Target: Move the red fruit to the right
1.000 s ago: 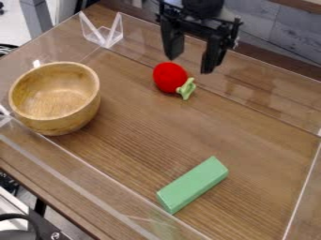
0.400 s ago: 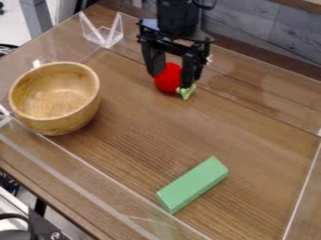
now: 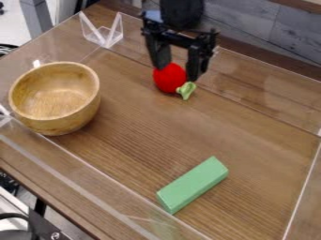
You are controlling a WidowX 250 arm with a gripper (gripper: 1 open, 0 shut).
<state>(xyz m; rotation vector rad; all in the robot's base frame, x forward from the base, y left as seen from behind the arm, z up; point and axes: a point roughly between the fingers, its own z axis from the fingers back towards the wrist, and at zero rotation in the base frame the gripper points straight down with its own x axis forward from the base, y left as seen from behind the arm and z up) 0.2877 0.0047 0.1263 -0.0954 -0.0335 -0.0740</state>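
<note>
Toy strawberry point(image 3: 168, 79): bright red, rounded, smooth; pale green leafy stem at its lower right end. Position: on the wooden tabletop point(image 3: 138, 141), up and to the right of the wooden bowl point(image 3: 54, 97) in the view. Black gripper point(image 3: 182, 62): jaws open, at the strawberry. Contact cannot be determined. Green rectangular block point(image 3: 193, 183): down and to the right of the bowl.

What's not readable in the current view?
- Gripper fingertips: blurred, so contact with the red fruit can't be told.
- Red fruit's far side: hidden behind its own near side and the gripper in the camera view.
- Robot arm: cut off by the top edge.
- Black cable: cut off by the left and bottom edges.
</note>
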